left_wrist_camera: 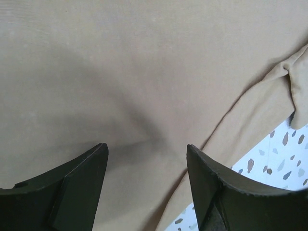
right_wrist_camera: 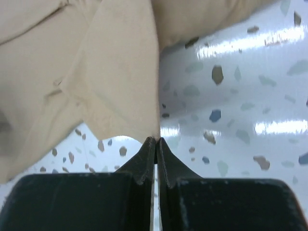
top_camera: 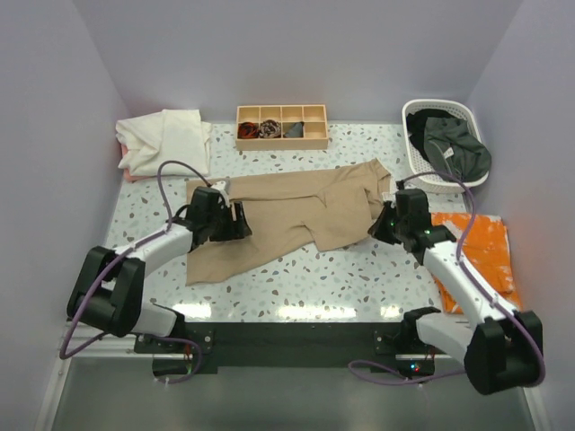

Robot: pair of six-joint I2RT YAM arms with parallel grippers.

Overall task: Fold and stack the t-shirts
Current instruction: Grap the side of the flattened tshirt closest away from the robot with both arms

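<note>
The tan-beige t-shirt [top_camera: 296, 211] lies spread and rumpled across the middle of the table. My left gripper [top_camera: 241, 222] is open just above its left part; in the left wrist view the cloth [left_wrist_camera: 144, 72] fills the frame between and beyond the open gripper [left_wrist_camera: 147, 159]. My right gripper [top_camera: 384, 223] is at the shirt's right edge; in the right wrist view the gripper [right_wrist_camera: 157, 139] is shut with a corner of the tan hem [right_wrist_camera: 110, 72] pinched at its tips. A cream-white t-shirt [top_camera: 166, 139] lies at the back left. A dark green t-shirt [top_camera: 454, 148] hangs out of a basket.
A white laundry basket [top_camera: 413, 162] stands at the back right. An orange cloth [top_camera: 485, 251] lies along the right edge under the right arm. A wooden divided tray [top_camera: 281, 126] with small dark items sits at the back centre.
</note>
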